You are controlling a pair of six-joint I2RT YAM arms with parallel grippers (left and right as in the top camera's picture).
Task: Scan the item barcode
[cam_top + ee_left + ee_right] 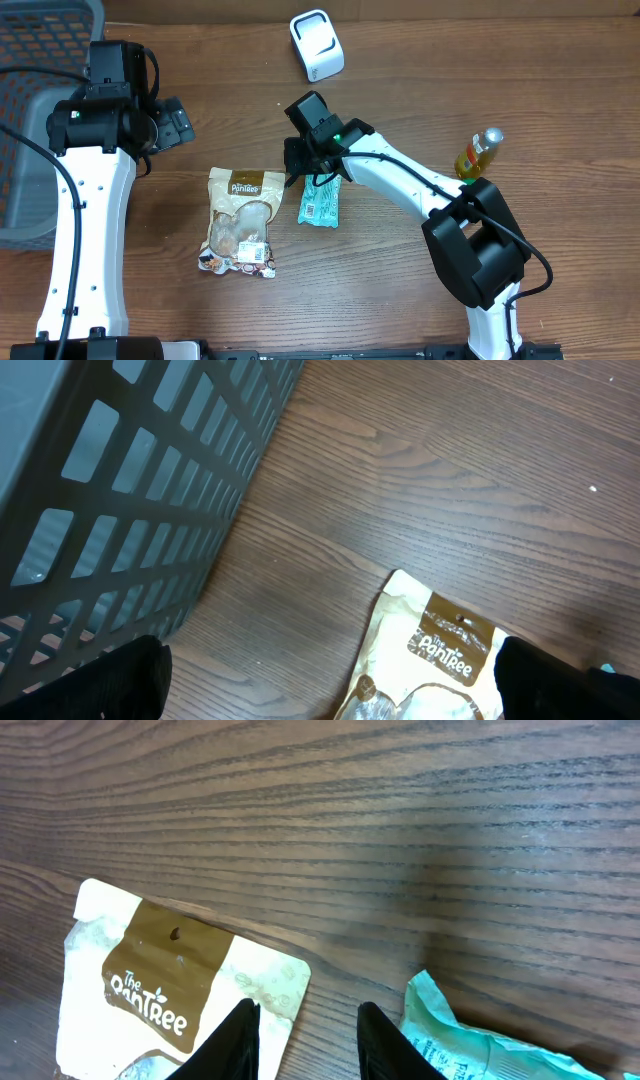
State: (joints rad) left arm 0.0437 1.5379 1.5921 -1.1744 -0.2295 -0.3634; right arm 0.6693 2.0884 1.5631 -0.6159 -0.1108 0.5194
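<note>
- Overhead: the right tool (pixel 303 172) is hanging low over the surface (pixel 400 290), at the top end of the teal packet (pixel 321 203). The snack pouch (pixel 240 222) is lying just beside it. Both are lying flat and nothing is being lifted. The white scanner (pixel 317 45) is standing well apart, at the far edge. The left tool (pixel 172 122) is idling near the basket (pixel 40 60).
- Left wrist: the left tool (pixel 330 685) is gaping wide and empty, with the pouch's top edge below it.
- Right wrist: the right tool's fingers (pixel 240 1040) are standing slightly apart over bare wood, gripping nothing. The packet's corner is sitting just outside one finger. The packet is probably the target, though the crop leaves this unsure.
- Progress: I am judging this early. Grasping, carrying to the scanner and presenting the barcode are all left to do.
</note>
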